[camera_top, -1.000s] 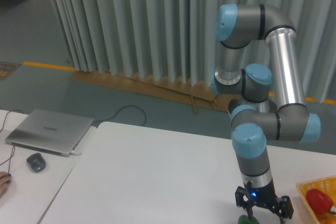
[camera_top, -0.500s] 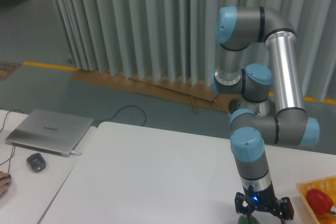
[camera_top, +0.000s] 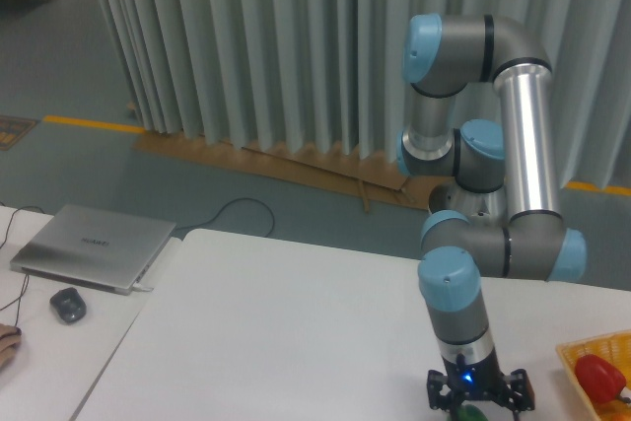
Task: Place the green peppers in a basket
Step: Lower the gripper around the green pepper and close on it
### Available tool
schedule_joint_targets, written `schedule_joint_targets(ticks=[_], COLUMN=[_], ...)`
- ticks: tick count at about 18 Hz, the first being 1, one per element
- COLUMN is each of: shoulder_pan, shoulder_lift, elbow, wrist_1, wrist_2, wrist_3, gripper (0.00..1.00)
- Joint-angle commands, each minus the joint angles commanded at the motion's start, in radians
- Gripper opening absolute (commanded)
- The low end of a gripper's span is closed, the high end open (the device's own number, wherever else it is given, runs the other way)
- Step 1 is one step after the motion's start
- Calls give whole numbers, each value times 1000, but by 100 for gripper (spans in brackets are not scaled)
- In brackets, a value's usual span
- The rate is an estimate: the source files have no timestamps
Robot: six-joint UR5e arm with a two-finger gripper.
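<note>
White table (camera_top: 296,322), curtain behind. My claw (camera_top: 471,411) sits at the bottom edge of frame, over the green pepper (camera_top: 472,415), mostly cut off; can't tell if I'm gripping. Basket (camera_top: 577,354) lower right holds only a red pepper (camera_top: 599,377). Grasp, carry, drop left.

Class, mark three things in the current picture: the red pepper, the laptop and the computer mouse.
red pepper (camera_top: 598,378): fixed camera view, on the middle of its glossy body.
laptop (camera_top: 91,244): fixed camera view, on the middle of its closed lid.
computer mouse (camera_top: 67,305): fixed camera view, on its top.
</note>
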Motion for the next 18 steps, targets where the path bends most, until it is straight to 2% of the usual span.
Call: schedule_joint_targets(ticks=[4, 8, 18], shoulder_pan=[4, 27, 52], shoulder_lift=[-20, -37, -72], elbow=[8, 14, 11], wrist_1=[3, 3, 38], wrist_2=[2, 0, 0], wrist_3=[14, 127, 133], gripper=[100, 100, 100])
